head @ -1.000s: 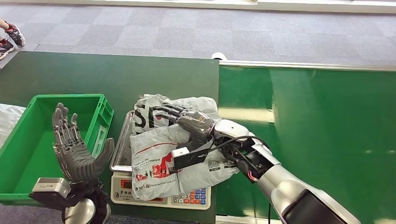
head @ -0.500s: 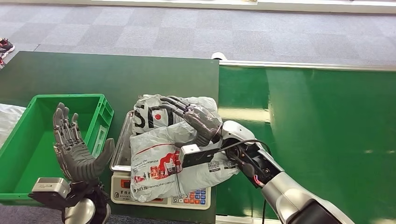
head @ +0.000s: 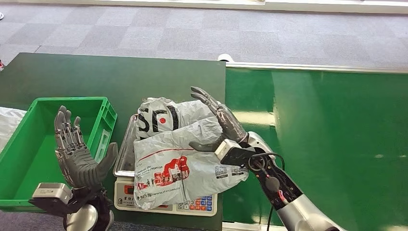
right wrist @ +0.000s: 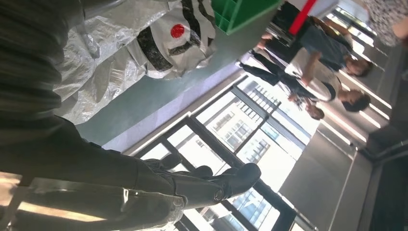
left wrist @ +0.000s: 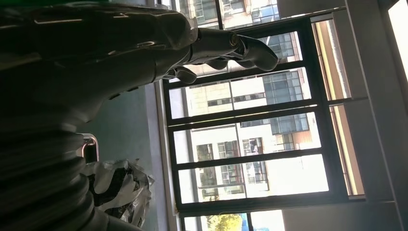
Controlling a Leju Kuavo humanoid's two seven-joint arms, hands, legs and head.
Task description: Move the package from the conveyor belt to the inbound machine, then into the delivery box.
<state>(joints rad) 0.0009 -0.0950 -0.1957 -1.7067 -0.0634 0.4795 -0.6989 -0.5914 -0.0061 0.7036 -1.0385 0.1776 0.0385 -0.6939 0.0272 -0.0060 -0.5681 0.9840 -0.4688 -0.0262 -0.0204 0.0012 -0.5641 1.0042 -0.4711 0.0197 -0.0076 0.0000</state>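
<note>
A crumpled white plastic package (head: 178, 154) with red and black print lies on the steel pan of the weighing scale (head: 124, 149); it also shows in the right wrist view (right wrist: 139, 43) and the left wrist view (left wrist: 118, 190). My right hand (head: 219, 120) is lifted off the package at its right side, fingers spread and pointing up and away, holding nothing. My left hand (head: 77, 151) stands upright with fingers apart over the near corner of the green delivery box (head: 29, 149), empty. The green conveyor belt (head: 327, 144) lies to the right.
The scale's keypad (head: 197, 203) faces the table's front edge. A white bag (head: 7, 122) lies left of the green box. Dark green tabletop (head: 106, 77) stretches behind the scale. Several people stand beyond the table in the right wrist view (right wrist: 317, 62).
My right hand rose off the package and moved to the right. The package stays on the scale. The left hand has not moved. A person's shoes left the far left.
</note>
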